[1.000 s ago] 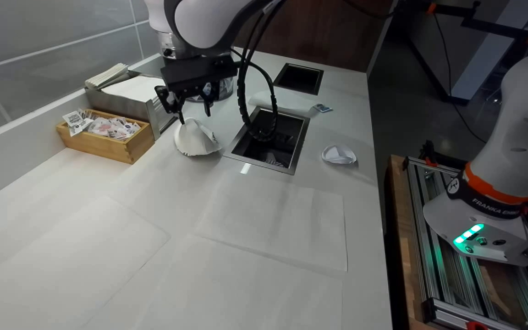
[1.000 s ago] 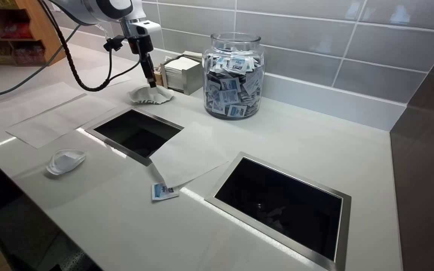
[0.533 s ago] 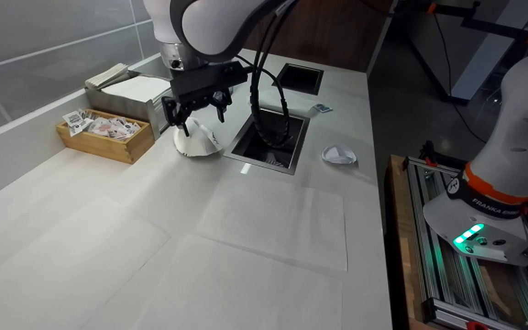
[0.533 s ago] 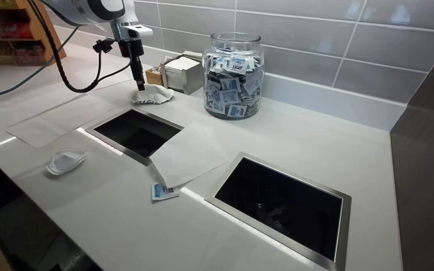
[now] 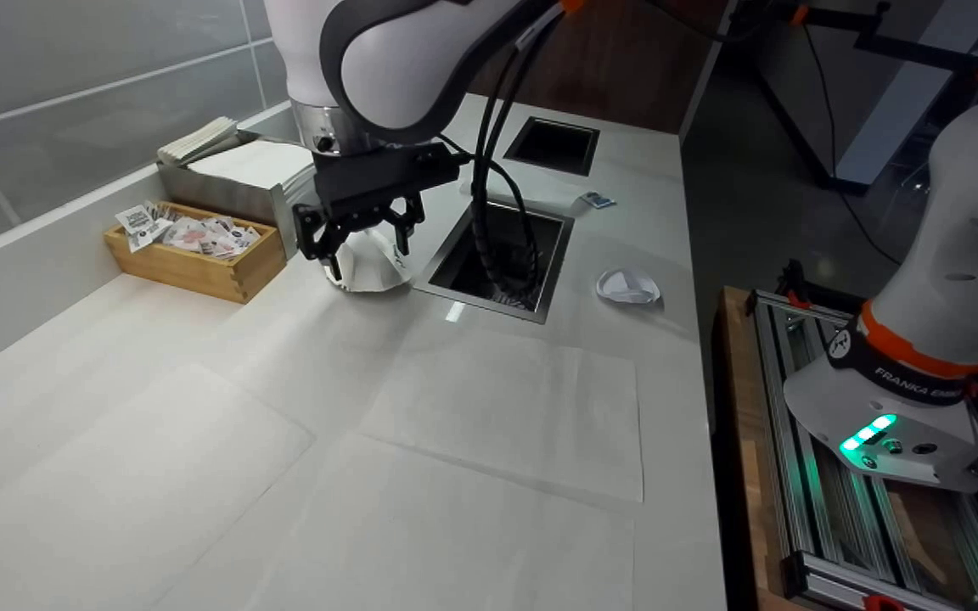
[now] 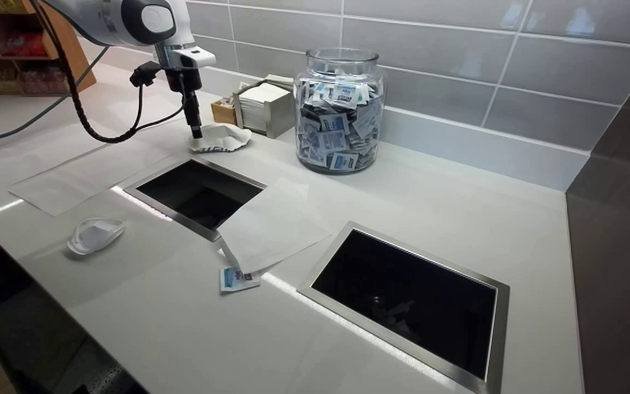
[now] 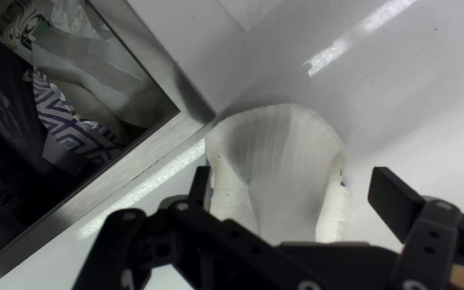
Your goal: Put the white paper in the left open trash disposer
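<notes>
The white paper (image 7: 276, 173) was thin and finely pleated, with a rounded rim, upcurled sides and small blue marks along its outer edge. It lay on the smooth pale counter (image 6: 484, 219), just beside one corner of the left open trash disposer (image 7: 151, 149), a rectangular cutout framed in brushed metal. The gripper (image 7: 296, 189) stood with fingers wide apart; in the wrist view the paper lay between them. Contact with the finger closest to the disposer could not be determined.
</notes>
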`<state>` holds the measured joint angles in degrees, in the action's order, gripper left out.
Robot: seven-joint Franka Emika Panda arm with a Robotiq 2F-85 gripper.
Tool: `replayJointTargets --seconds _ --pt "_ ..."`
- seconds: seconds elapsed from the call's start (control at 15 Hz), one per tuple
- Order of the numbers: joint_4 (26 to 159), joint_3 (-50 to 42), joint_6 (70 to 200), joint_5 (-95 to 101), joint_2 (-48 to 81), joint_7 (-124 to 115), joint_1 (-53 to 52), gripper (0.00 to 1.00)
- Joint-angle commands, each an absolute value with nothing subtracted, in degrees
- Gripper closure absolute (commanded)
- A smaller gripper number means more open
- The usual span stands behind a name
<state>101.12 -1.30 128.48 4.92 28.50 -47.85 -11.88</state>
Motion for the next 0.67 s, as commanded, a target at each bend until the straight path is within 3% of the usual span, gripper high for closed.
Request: replayJointTargets --seconds 0.0,0.13,0.2,0.33,0.6 --pt "102.4 -1.0 132.5 3.7 28.9 -45.9 -11.2 0.0" --pt "102.1 -1.2 133.2 4.1 29.6 -45.4 -11.4 0.0" --pt "101.9 -1.4 133.3 4.3 29.9 -45.3 -11.5 0.25" --pt "101.8 -1.4 132.8 4.3 30.4 -44.8 -11.6 0.3" --pt "101.6 -1.4 132.0 3.9 30.9 -44.4 -11.5 0.64"
